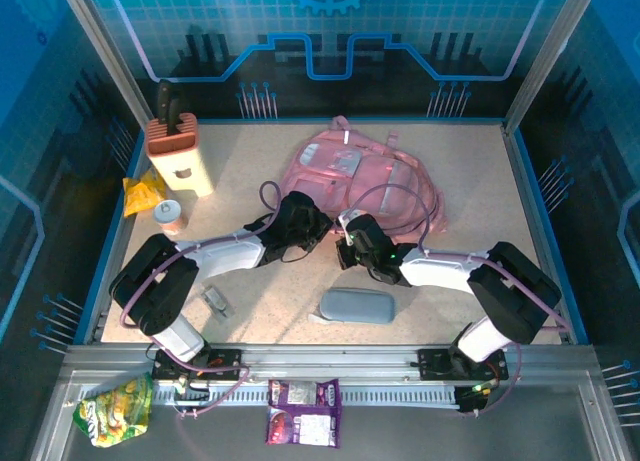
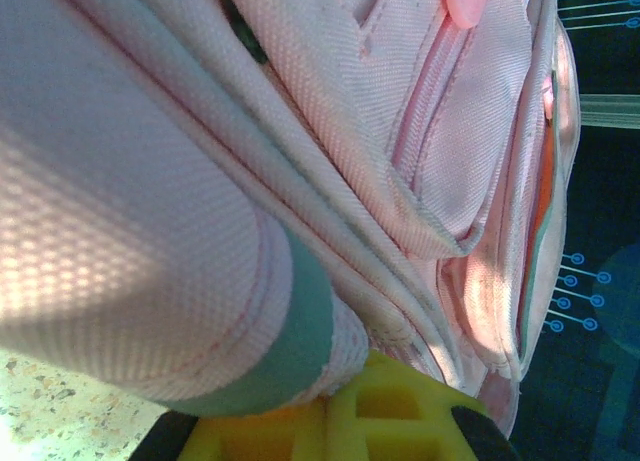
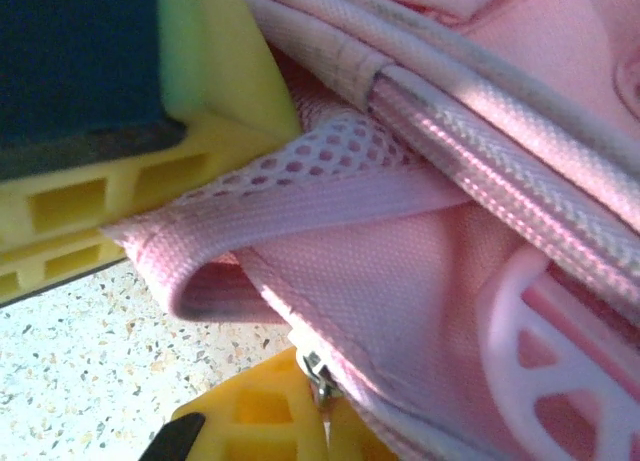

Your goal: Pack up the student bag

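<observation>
Top view: the student bag (image 1: pixel 365 181) lies flat on the bench (image 1: pixel 470 181), past centre toward 12 o'clock, pink with pale trim. Your left hand (image 1: pixel 318 224) meets the bag's near edge from 8 o'clock. Your right hand (image 1: pixel 346 239) meets the same edge from 4 o'clock, so the two hands sit just beside each other. The grey pencil case (image 1: pixel 358 305) is at 6 o'clock of the bag, apart from it, by the near edge. The knife block (image 1: pixel 180 153) stands upright at 10 o'clock, with a yellow snack bag (image 1: pixel 143 193) and a small lidded jar (image 1: pixel 170 217) just beside its base. A small grey item (image 1: pixel 215 301) lies at 7 o'clock by your left arm, too small to tell what it is. On the front rail (image 1: pixel 400 393) there is a green packet (image 1: pixel 115 409) at 7 o'clock and a purple packet (image 1: pixel 305 413) at 6 o'clock.

Left wrist view: pink weave with a teal-grey trim band lies right against the yellow finger (image 2: pixel 385 411) at 6 o'clock. Your left hand is clenched on a fold of the bag. Pocket seams run off toward 1 o'clock.

Right wrist view: your left hand's fingers are at 9 o'clock and your right hand's fingers together at 6 o'clock. A pink strap with mesh backing is at the left hand's fingers, and a metal zip pull is at the right hand's. Your right hand is clenched on that zip pull of the bag. Speckled bench shows at 7 o'clock.
</observation>
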Controlling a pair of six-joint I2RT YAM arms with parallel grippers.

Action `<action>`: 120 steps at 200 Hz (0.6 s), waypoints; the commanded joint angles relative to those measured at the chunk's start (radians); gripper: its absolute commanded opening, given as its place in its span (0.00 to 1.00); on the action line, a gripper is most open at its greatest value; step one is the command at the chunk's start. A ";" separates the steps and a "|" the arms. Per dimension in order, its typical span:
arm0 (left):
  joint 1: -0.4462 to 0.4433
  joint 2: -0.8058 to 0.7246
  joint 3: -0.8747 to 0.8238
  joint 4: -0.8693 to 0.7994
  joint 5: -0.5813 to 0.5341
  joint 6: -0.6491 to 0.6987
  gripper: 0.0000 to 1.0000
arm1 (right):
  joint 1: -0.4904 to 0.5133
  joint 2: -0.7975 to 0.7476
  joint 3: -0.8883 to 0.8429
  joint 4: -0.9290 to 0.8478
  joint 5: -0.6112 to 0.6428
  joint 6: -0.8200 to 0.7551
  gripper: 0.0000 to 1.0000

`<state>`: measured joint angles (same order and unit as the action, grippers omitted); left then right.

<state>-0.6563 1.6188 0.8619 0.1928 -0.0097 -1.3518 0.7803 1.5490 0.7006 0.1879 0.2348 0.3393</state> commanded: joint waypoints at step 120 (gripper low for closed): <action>0.227 -0.014 0.042 -0.025 0.177 0.230 0.00 | -0.028 -0.211 -0.018 -0.376 0.005 0.184 0.00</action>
<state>-0.4782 1.6154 0.8616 0.1596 0.1486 -1.2037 0.7761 1.3937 0.7204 -0.0803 0.2325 0.4824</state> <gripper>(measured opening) 0.053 0.063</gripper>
